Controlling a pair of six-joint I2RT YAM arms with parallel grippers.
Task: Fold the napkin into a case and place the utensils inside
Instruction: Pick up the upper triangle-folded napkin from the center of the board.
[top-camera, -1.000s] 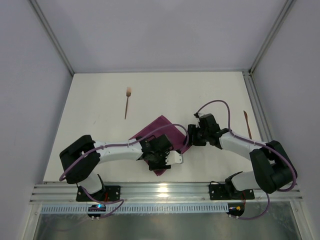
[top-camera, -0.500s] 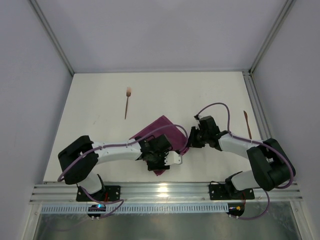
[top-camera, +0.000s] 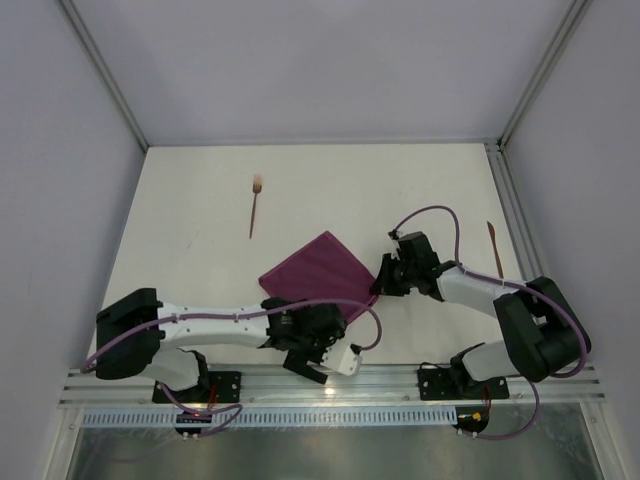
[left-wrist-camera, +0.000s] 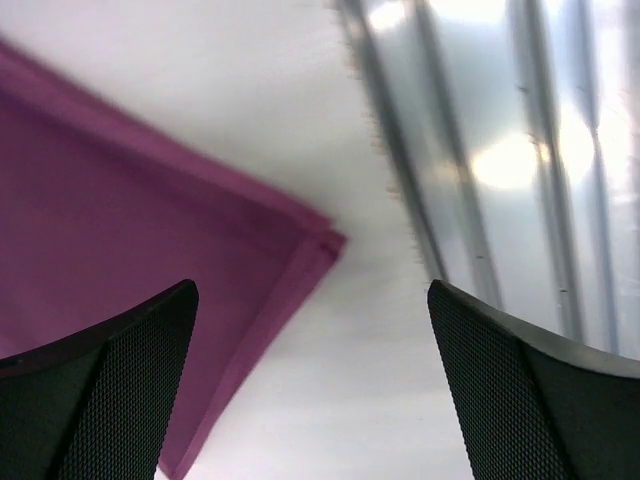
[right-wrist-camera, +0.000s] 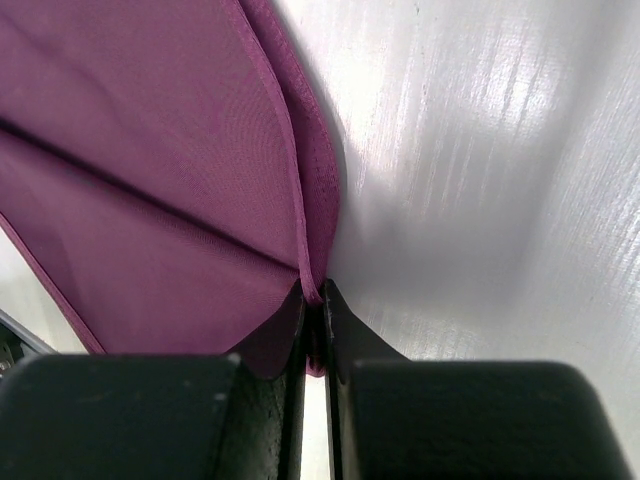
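Right wrist | right claw (right-wrist-camera: 312, 296) pinched on napkin (right-wrist-camera: 150, 150) edge | left claw (left-wrist-camera: 310, 330) spread wide, empty

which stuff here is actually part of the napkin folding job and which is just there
Part of the job:
- napkin, lying partly folded
- fork, on the table beyond the napkin
- other copper utensil, by the right edge
- right gripper, pinching the napkin's edge
- left gripper, open, holding nothing

Just there:
- table
- metal rail at the near edge
- purple cables
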